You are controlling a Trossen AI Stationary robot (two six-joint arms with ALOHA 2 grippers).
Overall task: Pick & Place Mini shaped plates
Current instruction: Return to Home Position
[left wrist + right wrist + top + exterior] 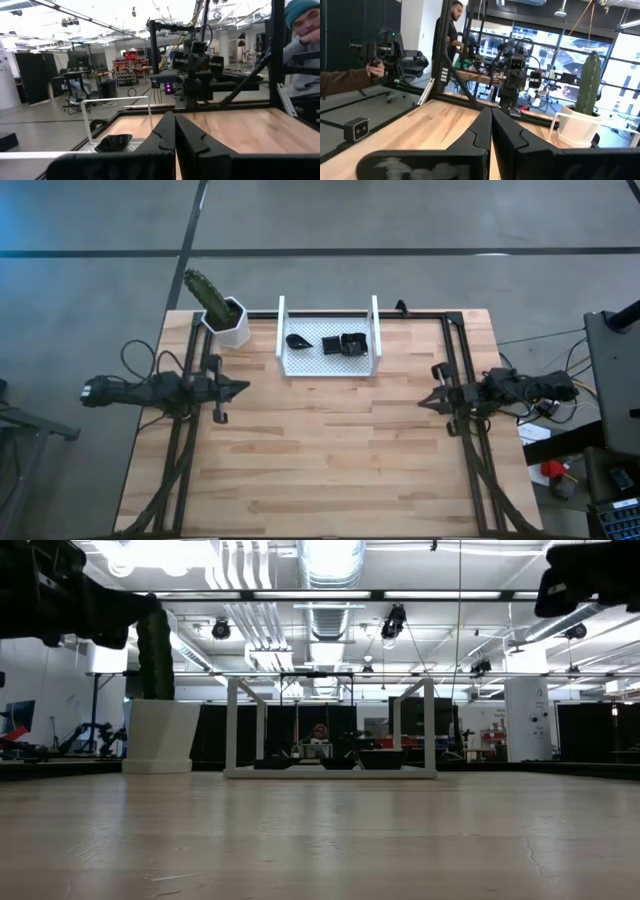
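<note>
The mini shaped plates lie in the white perforated tray (329, 365) at the table's far middle: a dark teardrop dish (298, 340) toward its left and a cluster of dark square dishes (346, 345) toward its right. In the low view they show as low dark shapes (340, 762) between the tray's uprights. One dark dish (114, 142) shows in the left wrist view. My left gripper (245, 389) is shut, held above the table's left part. My right gripper (422, 402) is shut, held above the table's right part. Both point toward the table's middle and hold nothing.
A white pot with a green cactus (222, 313) stands at the far left corner, beside the tray. A bare wooden tabletop (330, 450) spreads between and in front of the arms. Black frame rails (455, 370) run along the table's sides. People show in the room beyond.
</note>
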